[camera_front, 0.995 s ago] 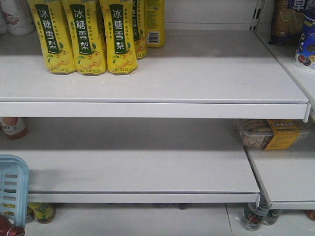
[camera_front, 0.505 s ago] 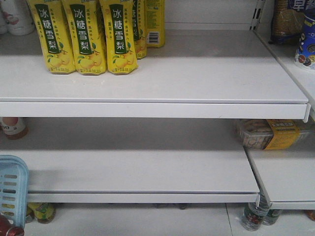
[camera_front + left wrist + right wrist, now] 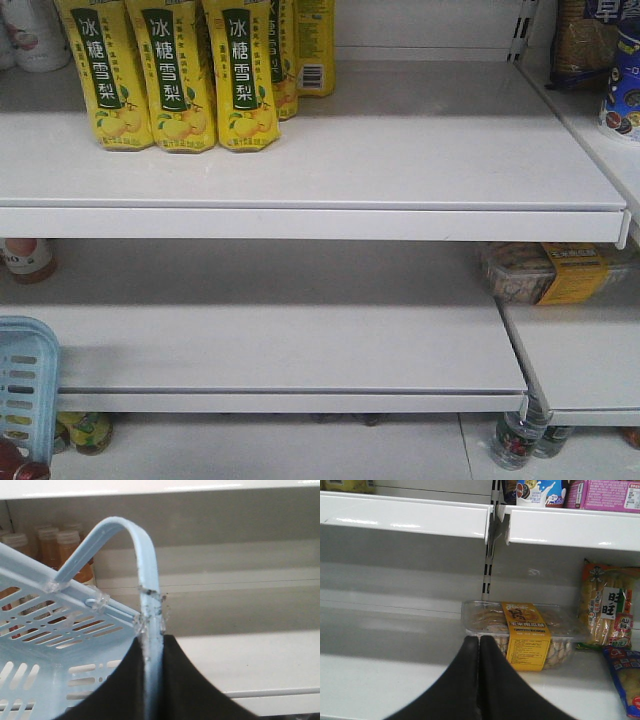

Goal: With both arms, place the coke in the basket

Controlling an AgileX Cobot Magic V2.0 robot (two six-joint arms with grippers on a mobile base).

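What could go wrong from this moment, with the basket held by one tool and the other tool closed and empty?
1. The left tool pinches only the thin handle of the basket, so the basket could swing or slip.
2. The right tool is shut on nothing, close to the clear snack box; moving forward could push it.
3. Only a red cap shows below the basket, so the coke's position is uncertain.

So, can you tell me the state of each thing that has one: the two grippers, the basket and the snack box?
Left gripper: shut on the basket handle.
Right gripper: shut, holding nothing.
Basket: held by its handle, tilted; what it holds cannot be told.
Clear snack box: closed, lying flat on the shelf, yellow band around it.
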